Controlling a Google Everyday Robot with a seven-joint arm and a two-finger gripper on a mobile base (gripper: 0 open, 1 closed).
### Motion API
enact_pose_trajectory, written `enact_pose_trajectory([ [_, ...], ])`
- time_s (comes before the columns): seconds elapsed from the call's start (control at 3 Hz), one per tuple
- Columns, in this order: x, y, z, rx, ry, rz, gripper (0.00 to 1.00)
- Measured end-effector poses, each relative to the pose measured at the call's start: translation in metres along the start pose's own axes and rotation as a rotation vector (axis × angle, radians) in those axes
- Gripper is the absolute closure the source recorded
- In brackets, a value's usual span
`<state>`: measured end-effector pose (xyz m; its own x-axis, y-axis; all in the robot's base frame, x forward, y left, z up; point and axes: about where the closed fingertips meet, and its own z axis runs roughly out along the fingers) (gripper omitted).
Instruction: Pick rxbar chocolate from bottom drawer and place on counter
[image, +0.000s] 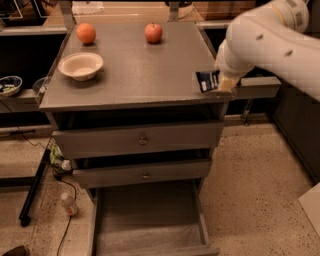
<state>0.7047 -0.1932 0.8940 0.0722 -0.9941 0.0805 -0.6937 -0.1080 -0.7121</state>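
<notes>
The rxbar chocolate (207, 81), a dark wrapper with pale print, stands tilted just above the right front corner of the counter (135, 75). My gripper (220, 84) is shut on it from the right, mostly hidden under my white arm (270, 40). The bottom drawer (150, 220) is pulled open below. Its floor is grey-brown and bare.
A pale bowl (81, 66) sits on the counter's left. An orange (86, 33) and a red apple (153, 32) sit at the back. The two upper drawers (142, 141) are slightly ajar. A bottle (68, 204) and cables lie on the floor to the left.
</notes>
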Motion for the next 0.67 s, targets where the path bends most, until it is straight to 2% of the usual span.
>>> enact_pose_trajectory([
  [0.33,-0.0019,-0.0382,0.0054,-0.005,-0.081,0.001,1.00],
  [0.67,-0.0019,-0.0382,0.0055,-0.005,-0.081,0.001,1.00],
])
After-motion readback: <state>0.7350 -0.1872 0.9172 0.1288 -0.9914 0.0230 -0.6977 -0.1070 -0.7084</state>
